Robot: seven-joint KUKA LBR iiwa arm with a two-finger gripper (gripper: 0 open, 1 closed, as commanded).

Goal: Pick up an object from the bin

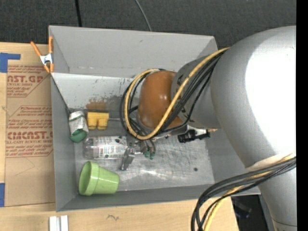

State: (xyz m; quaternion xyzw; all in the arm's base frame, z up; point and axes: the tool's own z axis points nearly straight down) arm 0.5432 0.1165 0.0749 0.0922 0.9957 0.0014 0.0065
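Bright even light — sheen on arm housing (pixel 269 90).

I'm over a grey bin (pixel 134 52) with brown smudges: pale green cup (pixel 97 178), yellow block (pixel 97 120), clear bottle (pixel 103 148) with a dark-printed label, white tube (pixel 77 125) capped dark green, my wrist cover (pixel 156 100) orange.

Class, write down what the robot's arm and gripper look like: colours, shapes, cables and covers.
The arm is a thick, rounded, silver-grey shell. At its wrist sits a smooth orange-brown dome cover. Black and yellow cables loop round that cover and run back along the arm. The gripper is small, of dark grey metal, with a small green part beside it.
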